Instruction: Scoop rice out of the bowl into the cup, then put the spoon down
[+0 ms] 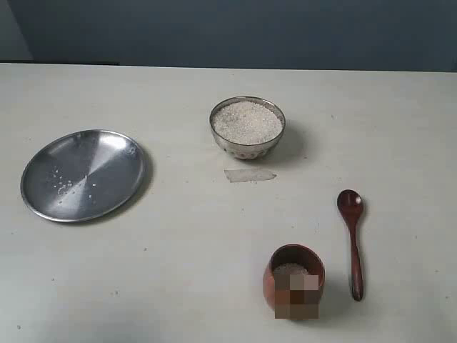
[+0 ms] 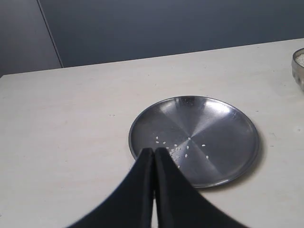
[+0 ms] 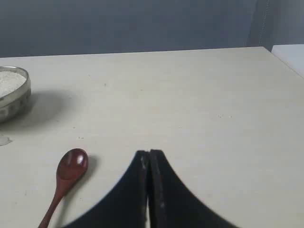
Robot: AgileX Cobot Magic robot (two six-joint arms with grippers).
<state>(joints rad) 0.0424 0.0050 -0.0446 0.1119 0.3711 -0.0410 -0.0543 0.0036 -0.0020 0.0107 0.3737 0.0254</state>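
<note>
Rice (image 1: pixel 247 121) fills the small steel bowl (image 1: pixel 246 151) almost to the rim at the far middle of the pale table (image 1: pixel 178 271), its patterned lower side facing the camera. A pale, tape-like strip (image 1: pixel 250 175) lies flat on the tabletop just in front of it. Nearer the front edge stands the reddish-brown wooden cup (image 1: pixel 278 282), upright, with a low layer of white grains (image 1: pixel 289 269) showing inside; a pixelated patch covers part of its front, so nothing there can be read. The wooden spoon (image 1: pixel 353 239) lies flat just to the cup's right, apart from it, oval bowl pointing away toward the back and slim handle running toward the front. A wide steel plate (image 1: pixel 107 153) sits well apart on the left, a scatter of loose grains (image 1: pixel 66 186) on its face. Neither arm shows in the exterior view. Seen from its own wrist camera, the left gripper (image 2: pixel 154 156) is held high above the table, short of the plate, with its black fingers pressed together and holding nothing. The right gripper (image 3: pixel 148 156) is likewise pressed together and empty, held well back from the spoon's bowl without touching it.
</note>
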